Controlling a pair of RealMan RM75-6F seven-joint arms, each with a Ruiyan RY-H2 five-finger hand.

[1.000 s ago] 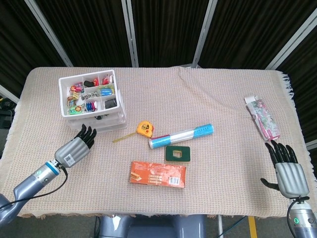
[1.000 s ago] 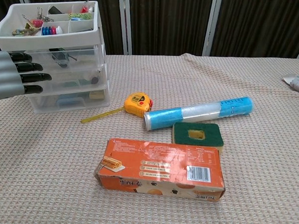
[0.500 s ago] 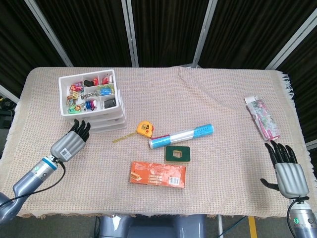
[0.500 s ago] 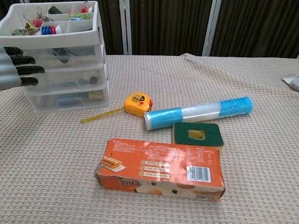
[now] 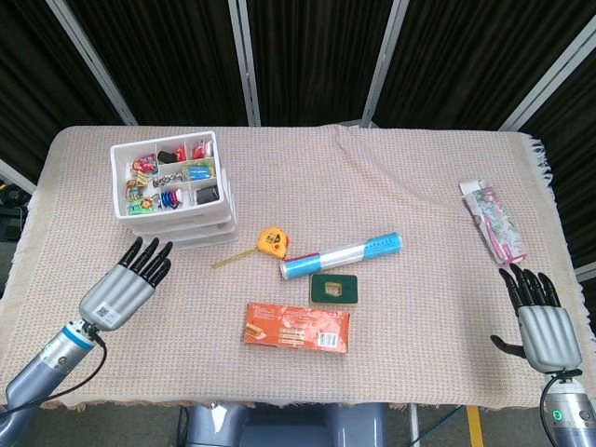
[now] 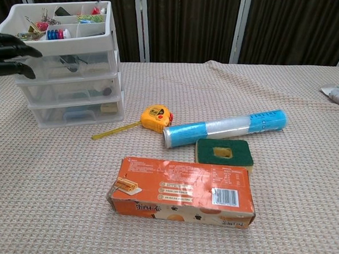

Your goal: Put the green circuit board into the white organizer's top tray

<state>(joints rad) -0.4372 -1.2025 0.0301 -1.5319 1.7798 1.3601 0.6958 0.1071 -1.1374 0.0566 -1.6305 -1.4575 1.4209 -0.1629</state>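
The white organizer (image 5: pixel 173 213) stands at the table's back left, seen in the chest view as a stack of drawers (image 6: pixel 72 43) with a divided top tray. A small green flat piece (image 5: pixel 199 171) lies in one compartment of that tray, among several other small parts; the chest view shows it as a green strip (image 6: pixel 91 18). My left hand (image 5: pixel 126 284) hovers in front of the organizer, fingers spread, holding nothing. Only its dark fingertips (image 6: pixel 13 50) enter the chest view at the left edge. My right hand (image 5: pixel 540 318) hovers open near the front right corner.
A yellow tape measure (image 5: pixel 271 242) with its tape pulled out, a blue-and-clear tube (image 5: pixel 341 255), a green sponge (image 5: pixel 334 289) and an orange box (image 5: pixel 298 327) lie mid-table. A printed packet (image 5: pixel 494 220) lies at the far right edge.
My left hand has drawn back from the organizer's drawers toward the front left and spread its fingers. The right hand has not moved.
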